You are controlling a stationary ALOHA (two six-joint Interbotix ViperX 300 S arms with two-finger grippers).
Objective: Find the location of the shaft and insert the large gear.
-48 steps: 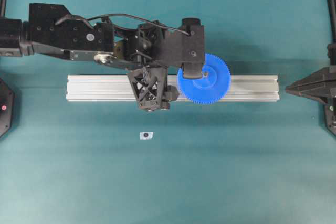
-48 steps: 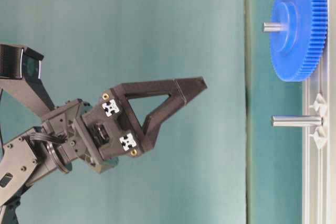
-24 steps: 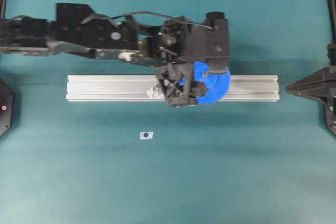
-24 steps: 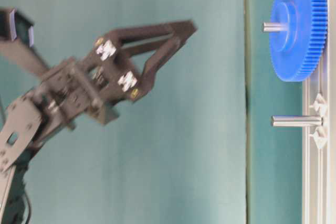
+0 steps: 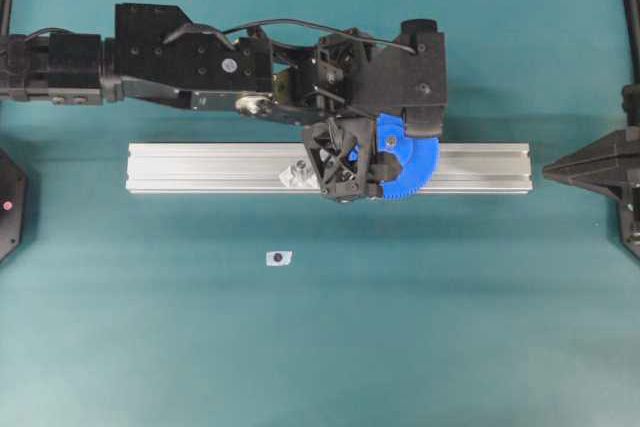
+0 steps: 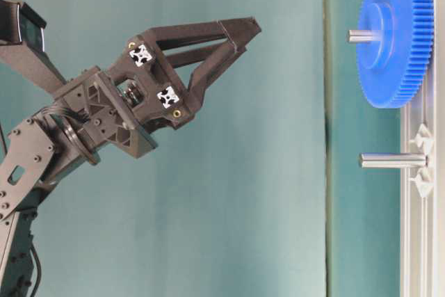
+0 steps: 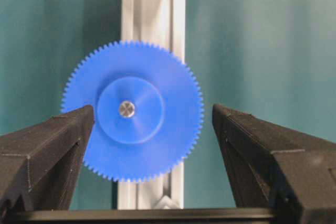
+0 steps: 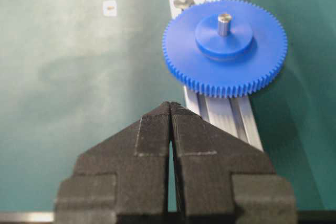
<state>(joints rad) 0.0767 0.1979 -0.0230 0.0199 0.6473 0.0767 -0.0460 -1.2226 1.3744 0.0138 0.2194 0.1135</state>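
We read the left gripper [image 7: 152, 129] as spread wide, fingers [image 7: 47, 145] empty, hovering above the large gear [image 7: 132, 110]. Gear sits on a metal pin on the silver rail [image 5: 200, 167], so insertion looks done. The right gripper [image 8: 171, 109] is clenched shut, empty, parked back. Second bare pin [image 6: 393, 161] stands beside the gear; small white tag [image 5: 278, 258] lies on the counter [image 5: 320, 347]. Nothing blocks.

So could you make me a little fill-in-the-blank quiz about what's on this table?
1. The large gear is coloured ____.
2. It sits on a silver ____ lying on the green table.
3. The left end effector has its jaws ____.
4. The right end effector has its jaws ____.

Missing words: blue; rail; open; shut
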